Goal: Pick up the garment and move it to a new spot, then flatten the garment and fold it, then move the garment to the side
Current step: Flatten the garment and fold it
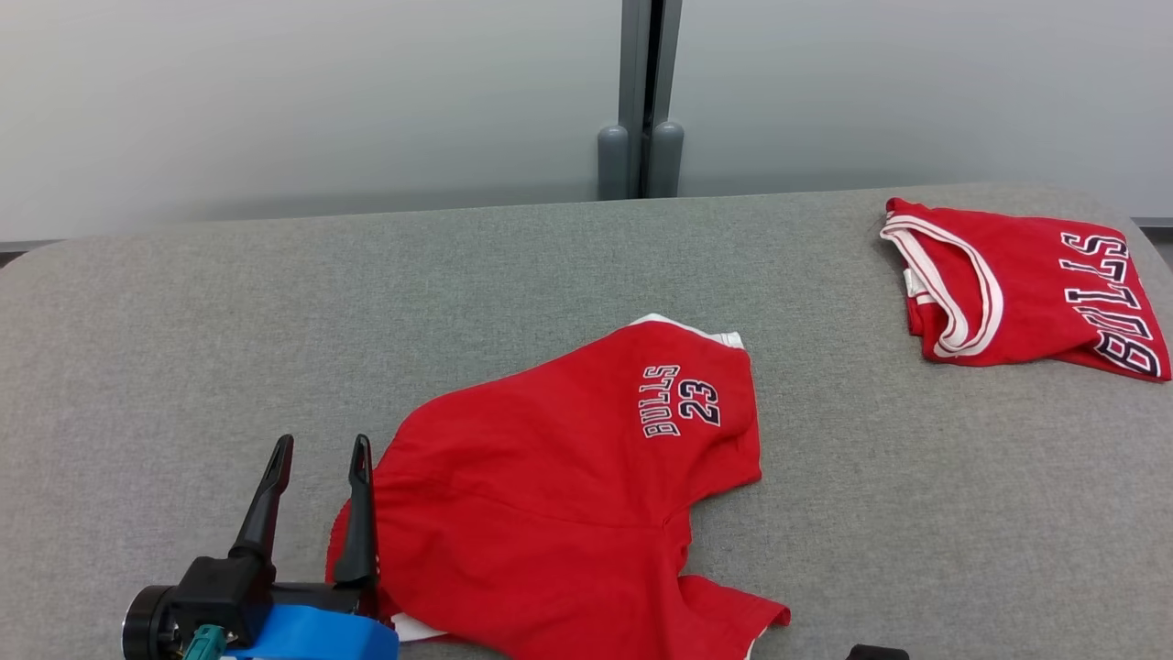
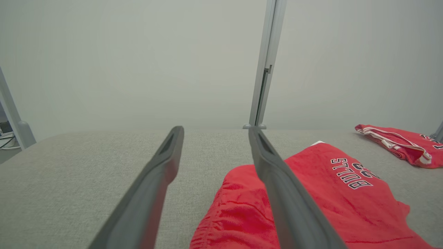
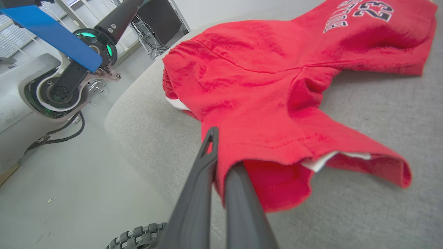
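The left claw (image 1: 323,446) hangs spread at the near-left waistband of the red shorts (image 1: 568,477), rumpled at the near middle of the grey surface (image 1: 183,348), while the right claw (image 3: 223,152) is pressed together on just the near-right leg hem, a thin bite likely to slip or lift only 1 layer.
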Tool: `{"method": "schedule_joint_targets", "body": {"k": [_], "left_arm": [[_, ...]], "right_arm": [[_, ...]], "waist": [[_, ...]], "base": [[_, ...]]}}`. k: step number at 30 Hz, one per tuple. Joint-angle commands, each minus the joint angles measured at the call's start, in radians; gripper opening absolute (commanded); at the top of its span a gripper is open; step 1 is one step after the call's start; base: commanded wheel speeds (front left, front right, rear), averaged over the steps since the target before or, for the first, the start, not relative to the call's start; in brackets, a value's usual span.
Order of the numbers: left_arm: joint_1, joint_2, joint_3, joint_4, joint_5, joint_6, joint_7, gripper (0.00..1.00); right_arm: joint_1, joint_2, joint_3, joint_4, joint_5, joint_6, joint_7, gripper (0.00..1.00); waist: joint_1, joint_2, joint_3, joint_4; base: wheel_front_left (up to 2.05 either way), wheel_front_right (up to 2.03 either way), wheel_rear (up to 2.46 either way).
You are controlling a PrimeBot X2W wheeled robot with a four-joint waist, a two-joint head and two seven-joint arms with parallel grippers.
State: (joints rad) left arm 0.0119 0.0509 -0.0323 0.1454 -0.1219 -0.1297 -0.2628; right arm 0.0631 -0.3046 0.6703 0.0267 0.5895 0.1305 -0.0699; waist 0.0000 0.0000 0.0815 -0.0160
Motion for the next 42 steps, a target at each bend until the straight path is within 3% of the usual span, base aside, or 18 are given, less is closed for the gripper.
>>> {"method": "schedule_joint_targets", "body": {"k": [1,8,14,25,39,41,42], "left_arm": [[0.005,-0.001,0.003,0.000,0.004,-0.001,-0.002,1.00],[-0.006,-0.001,-0.007,0.000,0.005,-0.001,-0.002,1.00],[-0.018,-0.001,-0.011,0.000,0.003,-0.001,-0.002,1.00],[-0.047,-0.001,-0.020,0.002,0.004,-0.001,-0.002,1.00],[-0.084,-0.001,-0.031,0.007,-0.009,-0.001,-0.002,1.00],[-0.086,-0.001,-0.032,0.007,-0.009,-0.001,-0.002,1.00],[-0.088,-0.001,-0.033,0.008,-0.008,-0.001,-0.002,1.00]], "right_arm": [[0.025,-0.018,-0.001,-0.047,0.041,0.001,0.043,0.00],[0.042,-0.038,-0.057,-0.167,0.174,0.001,0.139,0.00],[-0.031,-0.040,-0.128,-0.131,0.119,0.001,0.101,0.00],[-0.225,0.008,-0.211,0.143,0.020,0.001,0.007,0.00],[-0.536,0.029,-0.141,0.614,0.060,0.001,-0.129,0.00],[-0.563,0.035,-0.120,0.670,0.076,0.000,-0.137,0.46],[-0.576,0.037,-0.107,0.690,0.084,0.000,-0.144,1.00]], "waist": [[0.0000,0.0000,-0.003,-0.010],[0.0000,0.0000,-0.002,-0.015],[0.0000,0.0000,0.009,-0.004],[0.0000,0.0000,0.041,0.032],[0.0000,0.0000,0.089,0.078],[0.0000,0.0000,0.093,0.079],[0.0000,0.0000,0.094,0.080]], "base": [[0.00,0.00,0.00],[0.00,0.00,0.00],[0.00,0.00,0.00],[0.00,0.00,0.00],[0.00,0.00,0.00],[0.00,0.00,0.00],[0.00,0.00,0.00]]}}
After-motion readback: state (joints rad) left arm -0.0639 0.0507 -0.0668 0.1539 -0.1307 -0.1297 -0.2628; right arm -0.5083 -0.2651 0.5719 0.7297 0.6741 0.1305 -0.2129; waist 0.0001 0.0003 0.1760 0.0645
